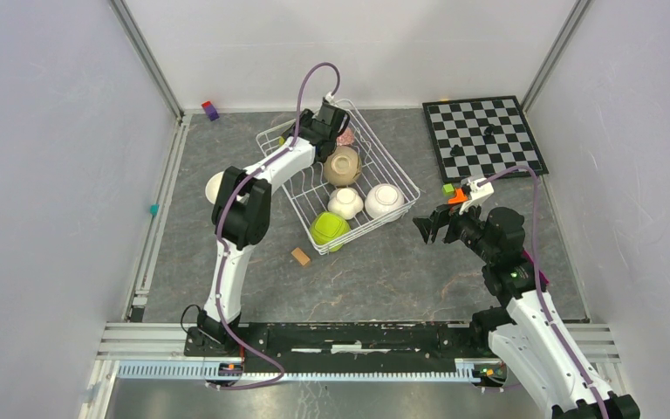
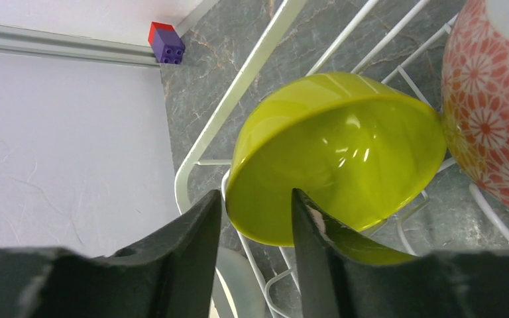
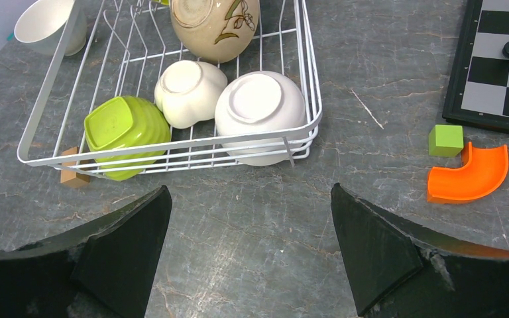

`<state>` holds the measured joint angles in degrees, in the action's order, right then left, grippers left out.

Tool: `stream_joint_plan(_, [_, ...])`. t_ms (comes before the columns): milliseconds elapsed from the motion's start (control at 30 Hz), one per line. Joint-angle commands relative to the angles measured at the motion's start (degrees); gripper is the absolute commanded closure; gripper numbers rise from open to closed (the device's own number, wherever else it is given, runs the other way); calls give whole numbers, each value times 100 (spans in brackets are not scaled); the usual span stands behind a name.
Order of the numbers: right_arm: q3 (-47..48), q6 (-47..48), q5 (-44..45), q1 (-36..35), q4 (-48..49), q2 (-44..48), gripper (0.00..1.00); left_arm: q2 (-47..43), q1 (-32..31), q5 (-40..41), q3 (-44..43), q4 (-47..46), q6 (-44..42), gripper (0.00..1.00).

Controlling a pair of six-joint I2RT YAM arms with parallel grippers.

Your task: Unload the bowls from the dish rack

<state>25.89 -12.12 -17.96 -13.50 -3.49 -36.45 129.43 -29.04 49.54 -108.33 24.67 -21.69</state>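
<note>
**Top view.** The dish rack [image 1: 394, 160] sits skewed at mid-surface, nearer the far edge. It holds a tan bowl [image 1: 342, 166], a lobed white bowl [image 1: 346, 202], a round white bowl [image 1: 384, 199] and, at its near corner, a ribbed green bowl [image 1: 328, 230]. A plain white bowl [image 1: 215, 185] stands on the surface left of the rack, partly behind the left arm. The left tool [image 1: 330, 122] is at the rack's far end, and its own wrist hides what it reaches. The right tool [image 1: 427, 225] hovers right of the rack, holding nothing.

**Left wrist view.** The fingers are part-way in, astride the rim of a glossy lime bowl [image 2: 344, 152] lying on its side. One finger is outside the wall and one over the inside. No pinch shows, and contact cannot be confirmed. A floral bowl [image 2: 490, 112] sits just beside it.
Judgement: seat deeper over the rim, close firmly, then lift clear of the tines, away from the floral bowl.

**Right wrist view.** The jaws are wide over bare surface before the rack's near side. The rack's far end is cut off.
</note>
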Motion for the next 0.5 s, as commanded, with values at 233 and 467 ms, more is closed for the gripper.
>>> stream_joint_plan(233, [207, 71, 21, -5, 199, -39, 3, -339, 80, 278, -22, -586, 302, 46])
stream_joint_plan(467, [224, 69, 15, -17, 216, -63, 3, -285, 234, 38, -139, -342, 655, 49])
